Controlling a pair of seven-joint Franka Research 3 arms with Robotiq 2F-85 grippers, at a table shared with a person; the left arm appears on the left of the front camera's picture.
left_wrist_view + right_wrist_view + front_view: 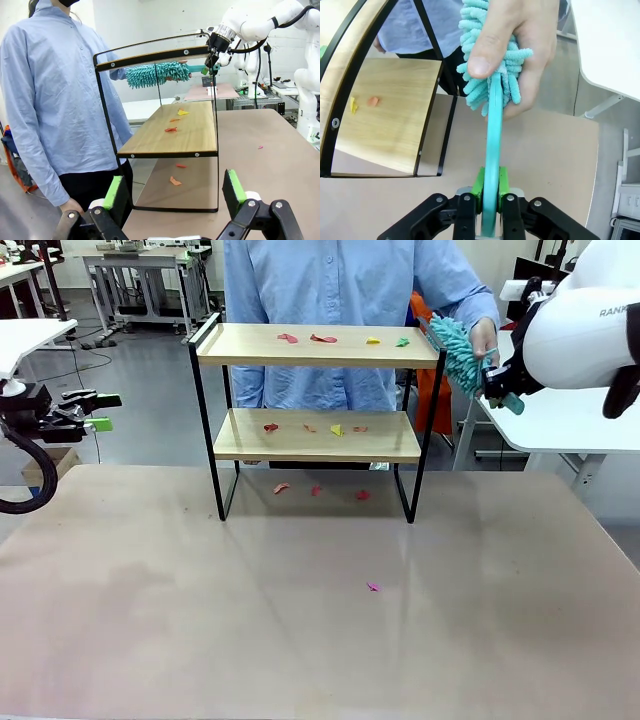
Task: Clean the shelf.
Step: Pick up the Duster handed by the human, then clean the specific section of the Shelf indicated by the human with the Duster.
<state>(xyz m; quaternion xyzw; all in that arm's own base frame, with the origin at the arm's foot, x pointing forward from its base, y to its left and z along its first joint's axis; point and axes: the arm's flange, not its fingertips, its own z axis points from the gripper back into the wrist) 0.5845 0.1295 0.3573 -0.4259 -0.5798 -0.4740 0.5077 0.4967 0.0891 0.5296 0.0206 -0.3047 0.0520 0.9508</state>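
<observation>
You were at the handover: your right gripper [489, 194] was clamped tight on the teal handle of the duster [491, 125], while the person's hand [520, 45] gripped its fluffy head just ahead of the fingers. The shelf [250, 343] stood near that gripper, to its left, both boards strewn with coloured scraps [322, 338]. Your left gripper [173, 191] hung wide open and empty, facing the shelf end-on from well apart. Next, I judge, you needed the person to let go. Then you had to swing the head over the top board and sweep.
</observation>
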